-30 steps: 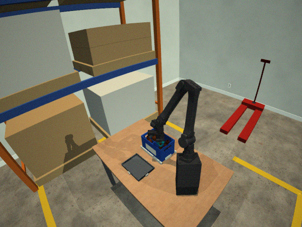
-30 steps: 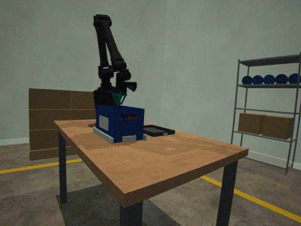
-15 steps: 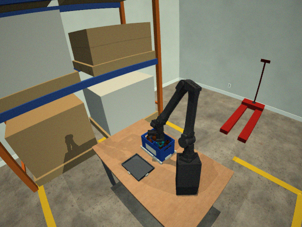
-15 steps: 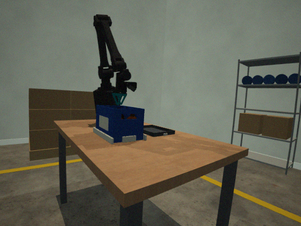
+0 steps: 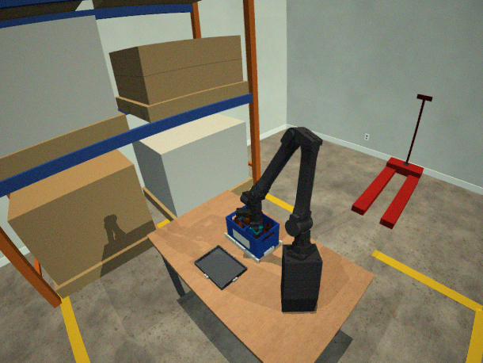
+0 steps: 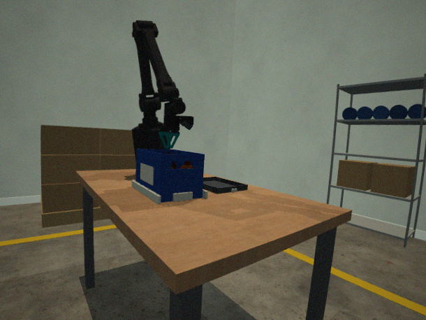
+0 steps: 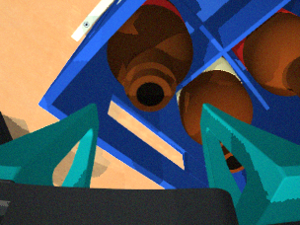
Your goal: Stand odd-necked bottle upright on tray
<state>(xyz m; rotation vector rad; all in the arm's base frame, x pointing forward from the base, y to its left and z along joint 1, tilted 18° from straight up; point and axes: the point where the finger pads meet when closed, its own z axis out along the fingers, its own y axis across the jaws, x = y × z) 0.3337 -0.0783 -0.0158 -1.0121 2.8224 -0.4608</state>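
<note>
Wooden table (image 5: 253, 317), blue crate (image 5: 253, 240) beside tray (image 5: 220, 267), claw (image 6: 168, 148) partly open, empty, at crate rim

I am working in what looks like a warehouse or storeroom. To one side I see a tall pallet rack with orange uprights (image 5: 252, 79) and blue crossbeams (image 5: 119, 140), loaded with large brown cardboard boxes (image 5: 178, 67) and a pale grey carton (image 5: 194, 162). A red hand pallet jack with a long dark handle (image 5: 389, 190) stands on the bare concrete floor (image 5: 396, 277), which carries yellow painted lane lines (image 5: 427, 279). Plain grey walls (image 5: 376, 71) close the room. The exterior view adds a grey metal shelf unit (image 6: 334, 140) holding dark blue balls (image 6: 380, 112) and more brown boxes (image 6: 373, 176).
</note>
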